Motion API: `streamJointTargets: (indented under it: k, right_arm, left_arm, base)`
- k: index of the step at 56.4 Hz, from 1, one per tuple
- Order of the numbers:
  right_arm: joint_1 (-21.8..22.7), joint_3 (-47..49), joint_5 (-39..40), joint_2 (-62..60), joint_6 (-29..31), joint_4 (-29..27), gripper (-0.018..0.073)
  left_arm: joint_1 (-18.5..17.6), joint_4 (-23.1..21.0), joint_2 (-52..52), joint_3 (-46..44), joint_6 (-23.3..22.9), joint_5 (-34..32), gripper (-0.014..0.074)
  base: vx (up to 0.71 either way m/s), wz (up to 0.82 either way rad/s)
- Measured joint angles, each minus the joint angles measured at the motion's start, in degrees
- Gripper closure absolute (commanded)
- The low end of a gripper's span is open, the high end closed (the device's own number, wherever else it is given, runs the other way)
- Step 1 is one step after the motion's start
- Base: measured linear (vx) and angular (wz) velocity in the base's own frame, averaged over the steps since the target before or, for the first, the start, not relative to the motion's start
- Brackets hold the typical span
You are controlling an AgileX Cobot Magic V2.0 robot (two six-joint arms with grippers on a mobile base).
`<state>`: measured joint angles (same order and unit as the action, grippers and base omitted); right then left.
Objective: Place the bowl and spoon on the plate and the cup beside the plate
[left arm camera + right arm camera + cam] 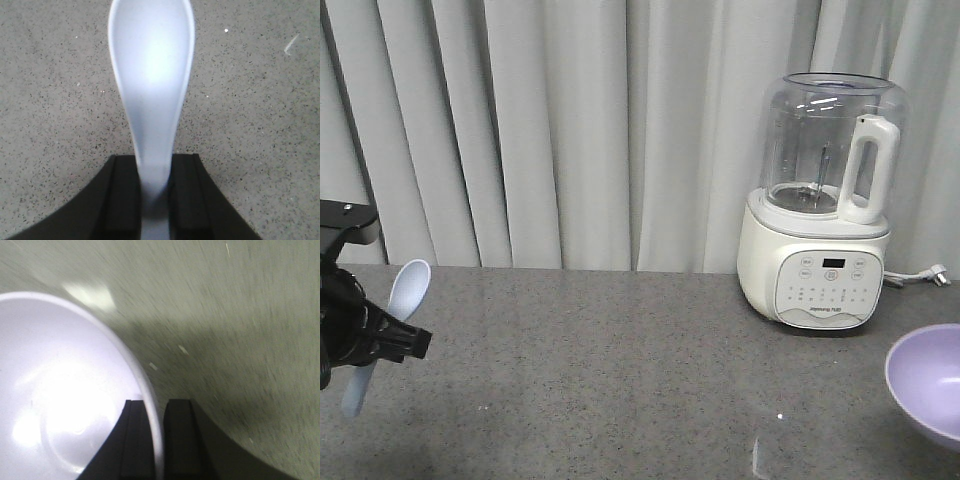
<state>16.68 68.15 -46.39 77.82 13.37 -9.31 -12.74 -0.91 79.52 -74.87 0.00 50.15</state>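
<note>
At the left edge of the front view my left gripper holds the pale blue-white spoon above the grey counter, scoop up and handle end hanging below. In the left wrist view the spoon runs up from between the two black fingers, which are shut on its handle. The lavender bowl hangs tilted at the right edge. In the right wrist view my right gripper is shut on the bowl's rim, one finger inside the bowl and one outside. The plate and the cup are out of view.
A white blender with a clear jug stands at the back right of the grey speckled counter, its plug lying beside it. Grey curtains hang behind the counter.
</note>
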Motion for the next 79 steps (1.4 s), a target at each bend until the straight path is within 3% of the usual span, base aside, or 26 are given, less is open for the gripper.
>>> streamJointTargets:
  k: [13,22,30,48,58,79]
  right_arm:
    - [-3.13,0.00,0.36,-14.48,21.75,-20.31,0.0569]
    - [-7.62,-0.87,0.18,-21.91,28.87,-27.96,0.0568]
    - [-9.78,-8.21,4.42,-29.76,30.62,-29.76,0.0568]
    - [-10.03,-31.00,16.52,-49.95,30.96,-29.89,0.0568]
    - [-10.03,-36.44,17.56,-56.19,31.02,-29.89,0.0568]
    - [-10.03,-37.06,19.14,-57.46,31.01,-30.05,0.0568]
  left_arm:
    - [0.00,-0.18,-10.73,10.31,0.00,-9.37,0.0603]
    - [0.00,-0.18,-22.57,20.25,0.00,-16.32,0.0603]
    - [0.00,-0.18,-35.20,29.22,1.23,-20.57,0.0603]
    - [0.00,-0.18,-56.41,41.54,2.77,-21.13,0.0603]
    - [0.00,-0.18,-60.27,44.54,3.06,-22.56,0.0603]
    - [0.00,-0.18,-60.26,44.74,3.07,-24.41,0.0603]
  base:
    - [0.00,0.00]
    - [0.00,0.00]
    - [0.00,0.00]
    - [0.00,0.00]
    - [0.00,0.00]
    - [0.00,0.00]
